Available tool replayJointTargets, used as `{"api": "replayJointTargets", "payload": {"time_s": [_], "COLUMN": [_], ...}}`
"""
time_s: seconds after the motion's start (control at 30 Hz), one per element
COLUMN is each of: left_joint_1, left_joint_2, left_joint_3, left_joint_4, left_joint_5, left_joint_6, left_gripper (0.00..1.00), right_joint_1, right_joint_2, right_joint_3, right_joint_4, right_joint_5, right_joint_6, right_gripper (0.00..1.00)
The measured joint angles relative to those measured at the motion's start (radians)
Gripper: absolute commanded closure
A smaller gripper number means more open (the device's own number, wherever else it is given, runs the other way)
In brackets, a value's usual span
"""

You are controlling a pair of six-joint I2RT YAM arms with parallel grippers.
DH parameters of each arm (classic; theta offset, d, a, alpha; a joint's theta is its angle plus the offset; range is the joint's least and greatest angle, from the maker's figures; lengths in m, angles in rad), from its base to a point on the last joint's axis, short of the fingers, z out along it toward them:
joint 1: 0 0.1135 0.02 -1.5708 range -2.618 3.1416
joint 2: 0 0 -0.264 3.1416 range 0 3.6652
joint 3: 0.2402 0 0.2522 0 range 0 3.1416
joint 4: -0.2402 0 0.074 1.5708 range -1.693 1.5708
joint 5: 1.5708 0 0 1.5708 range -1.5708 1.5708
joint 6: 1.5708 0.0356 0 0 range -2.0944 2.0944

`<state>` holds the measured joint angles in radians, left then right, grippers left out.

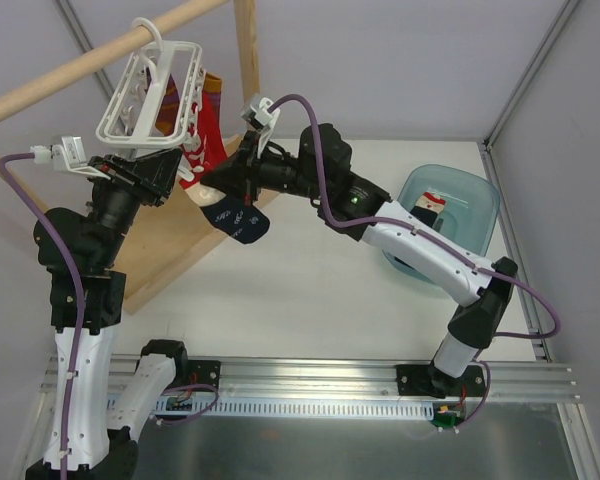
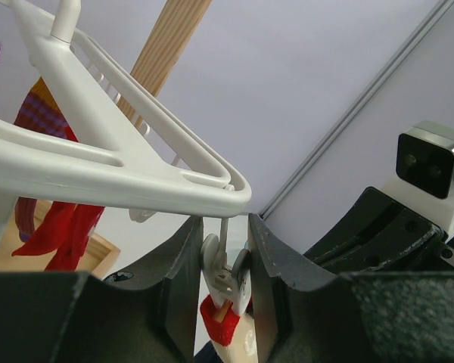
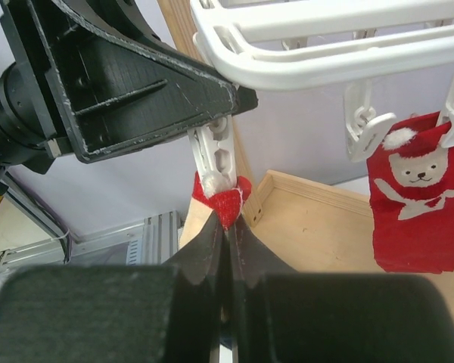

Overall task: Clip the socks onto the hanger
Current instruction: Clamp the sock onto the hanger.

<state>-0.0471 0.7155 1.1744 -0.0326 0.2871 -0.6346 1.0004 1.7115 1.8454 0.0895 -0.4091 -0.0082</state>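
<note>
The white grid hanger (image 1: 150, 95) hangs from a wooden rod. My left gripper (image 2: 225, 257) is shut on one of its small dangling clips (image 2: 228, 274), with a finger pressing each side. The red cuff (image 2: 219, 321) of a navy sock (image 1: 240, 222) sits in that clip's mouth. My right gripper (image 3: 228, 227) is shut on the same cuff (image 3: 228, 203) just below the clip (image 3: 216, 155), and the sock's dark foot hangs down under it. In the top view the two grippers meet under the hanger's right end. A second navy sock (image 1: 430, 205) lies in the teal bin.
The wooden rod (image 1: 80, 65), its upright post (image 1: 246, 50) and a wooden base tray (image 1: 180, 250) stand at the back left. Bright red socks (image 3: 412, 197) and a purple-orange striped sock (image 2: 38, 106) hang clipped on the hanger. The teal bin (image 1: 470, 190) sits at right.
</note>
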Motion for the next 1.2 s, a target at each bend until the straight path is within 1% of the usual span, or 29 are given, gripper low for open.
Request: {"api": "replayJointTargets", "payload": {"time_s": [0.27,0.57,0.7,0.77,0.9,0.97,1.07,1.1,1.13,1.2], "left_joint_1": [-0.001,-0.013,-0.013,-0.013,-0.013,-0.013,-0.013,-0.016,-0.023,-0.032], "left_joint_2": [-0.004,-0.010,-0.010,-0.011,-0.013,-0.018,-0.026,-0.030,-0.035,-0.046], "left_joint_3": [-0.005,-0.010,-0.010,-0.011,-0.013,-0.018,-0.024,-0.026,-0.027,-0.028], "left_joint_4": [0.005,0.014,0.013,0.013,0.013,0.014,0.012,0.009,0.005,-0.002], "left_joint_5": [0.006,0.019,0.019,0.019,0.018,0.013,0.009,0.013,0.020,0.021], "left_joint_6": [0.003,0.026,0.038,0.047,0.049,0.050,0.052,0.052,0.055,0.052], "left_gripper": [0.99,0.99,0.97,0.92,0.74,0.68,0.56,0.46,0.42,0.38], "right_joint_1": [0.000,0.000,0.000,0.000,0.000,0.000,-0.001,-0.002,-0.002,-0.002], "right_joint_2": [0.007,0.049,0.066,0.070,0.070,0.070,0.070,0.070,0.070,0.070], "right_joint_3": [0.045,0.108,0.114,0.114,0.114,0.114,0.114,0.114,0.114,0.114], "right_joint_4": [-0.006,-0.013,-0.011,-0.012,-0.011,-0.011,-0.010,-0.009,-0.009,-0.008], "right_joint_5": [0.000,-0.007,-0.008,-0.007,-0.008,-0.008,-0.008,-0.009,-0.010,-0.014], "right_joint_6": [-0.004,-0.004,-0.004,-0.004,-0.004,-0.004,-0.004,-0.004,-0.004,-0.004], "right_gripper": [0.99,0.99,0.99,0.99,0.99,0.99,0.99,0.99,0.99,0.99]}}
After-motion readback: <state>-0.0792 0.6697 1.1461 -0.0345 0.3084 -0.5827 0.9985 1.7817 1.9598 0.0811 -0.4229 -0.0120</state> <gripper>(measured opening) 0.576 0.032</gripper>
